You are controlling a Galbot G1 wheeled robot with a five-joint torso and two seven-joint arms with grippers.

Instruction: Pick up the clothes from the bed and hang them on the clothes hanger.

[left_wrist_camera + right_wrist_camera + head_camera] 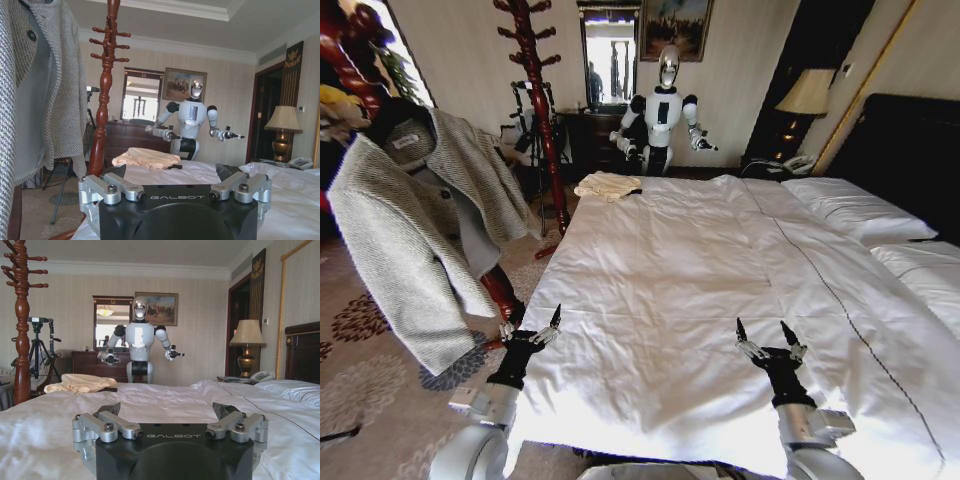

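Over the near edge of the bed [660,290] my left gripper [530,330] and right gripper [767,337] hover apart, both spread and holding nothing; each wrist housing reads "GALBOT". Off my left, the jacket [405,230] hangs on the hanger [388,113], clear of the bed. A cream cloth [607,185] lies at the bed's far corner.

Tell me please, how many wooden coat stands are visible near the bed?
2. One tall coat stand rises beside the bed's far left corner, near the cream cloth. A second stand, mostly hidden, is behind the hanging jacket on the left.
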